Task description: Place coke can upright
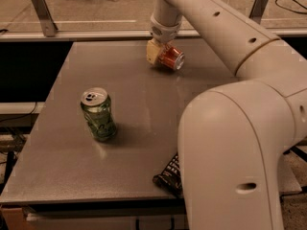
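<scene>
The red coke can (171, 57) lies tilted on its side near the far edge of the grey table (72, 162), its silver end facing right and toward me. My gripper (160, 53) reaches down from the white arm and is closing around the can, with one tan finger (153, 51) showing on the can's left side. The can still rests on the table surface.
A green patterned can (98, 114) stands upright at the table's left middle. A black snack wrapper (170, 175) lies at the front edge, partly hidden behind my large white arm (230, 166). A metal rail runs behind the table.
</scene>
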You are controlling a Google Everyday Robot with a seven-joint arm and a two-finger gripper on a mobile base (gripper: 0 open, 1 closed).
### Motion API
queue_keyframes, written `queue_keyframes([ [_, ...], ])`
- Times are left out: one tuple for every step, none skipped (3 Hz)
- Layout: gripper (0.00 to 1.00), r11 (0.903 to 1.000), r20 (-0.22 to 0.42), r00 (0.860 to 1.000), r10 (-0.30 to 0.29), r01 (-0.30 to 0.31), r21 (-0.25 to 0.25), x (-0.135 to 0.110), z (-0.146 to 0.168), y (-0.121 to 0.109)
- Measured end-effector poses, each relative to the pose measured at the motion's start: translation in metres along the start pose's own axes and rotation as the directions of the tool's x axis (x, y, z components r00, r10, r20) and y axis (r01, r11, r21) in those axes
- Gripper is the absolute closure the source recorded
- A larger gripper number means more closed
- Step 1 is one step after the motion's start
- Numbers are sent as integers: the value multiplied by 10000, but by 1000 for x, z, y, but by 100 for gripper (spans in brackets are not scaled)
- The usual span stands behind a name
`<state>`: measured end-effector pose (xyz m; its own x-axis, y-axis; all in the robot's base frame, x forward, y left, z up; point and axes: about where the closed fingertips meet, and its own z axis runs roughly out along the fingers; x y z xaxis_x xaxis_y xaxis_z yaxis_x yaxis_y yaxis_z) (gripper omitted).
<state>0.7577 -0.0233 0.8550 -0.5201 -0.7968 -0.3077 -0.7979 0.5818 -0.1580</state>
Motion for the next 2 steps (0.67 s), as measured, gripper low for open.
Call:
queue_keyframes([
  [88,9985,1181,9916,-535,546,-66,-3,-38,6],
  [100,9930,2682,9568,-1121,1179,-55,10,-89,11],
])
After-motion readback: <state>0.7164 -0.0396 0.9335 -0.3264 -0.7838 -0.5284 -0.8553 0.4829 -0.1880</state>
